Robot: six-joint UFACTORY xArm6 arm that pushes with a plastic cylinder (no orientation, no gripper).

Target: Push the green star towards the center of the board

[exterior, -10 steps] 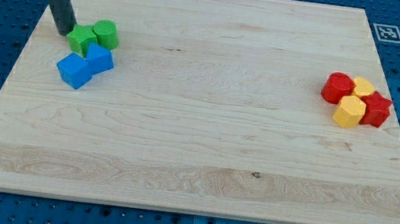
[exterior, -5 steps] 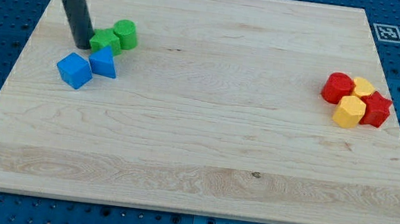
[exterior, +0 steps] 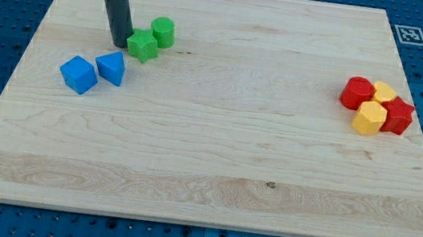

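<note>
The green star (exterior: 143,45) lies in the upper left part of the wooden board (exterior: 205,174). A green cylinder (exterior: 162,31) touches it on its upper right. My tip (exterior: 120,43) stands against the star's left side. The dark rod rises from there toward the view's top. Two blue blocks lie below and to the left: a blue cube-like block (exterior: 78,75) and a blue wedge-like block (exterior: 111,67), apart from the star.
At the view's right sits a tight cluster: a red cylinder-like block (exterior: 356,93), a red star-like block (exterior: 397,116), a yellow hexagon-like block (exterior: 369,118) and a small yellow block (exterior: 384,93). A square marker tag (exterior: 407,34) is at the board's top right corner.
My tip moved to the view's right, pushing the green star and green cylinder to the right and away from the two blue blocks. The blue wedge shifted slightly. The right cluster stayed put.
</note>
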